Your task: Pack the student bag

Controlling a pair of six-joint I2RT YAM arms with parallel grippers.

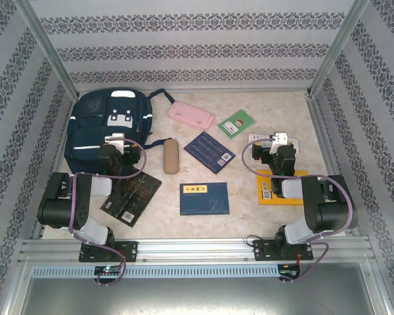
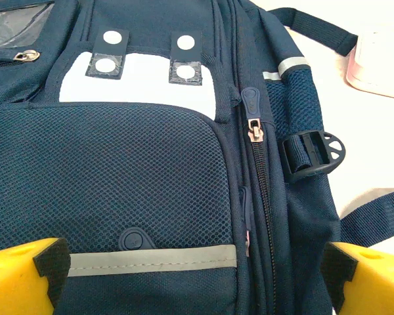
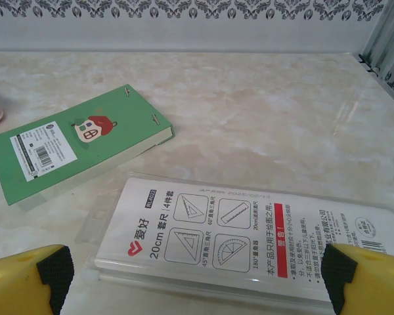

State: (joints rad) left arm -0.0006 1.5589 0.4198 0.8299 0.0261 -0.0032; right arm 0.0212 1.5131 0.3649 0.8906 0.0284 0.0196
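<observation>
While both jaws stand released, student bag partly behind left arm, ruler pack cropped.

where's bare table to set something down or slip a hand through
Free: the far right corner past the green notebook, and the strip between the blue book and orange book. Crowded: the middle, where brown pouch, patterned booklet and pink case lie close beside the student bag.

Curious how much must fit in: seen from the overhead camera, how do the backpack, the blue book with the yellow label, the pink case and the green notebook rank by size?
1. student bag, by far the largest
2. blue book
3. pink case and green notebook: too alike to rank
</observation>
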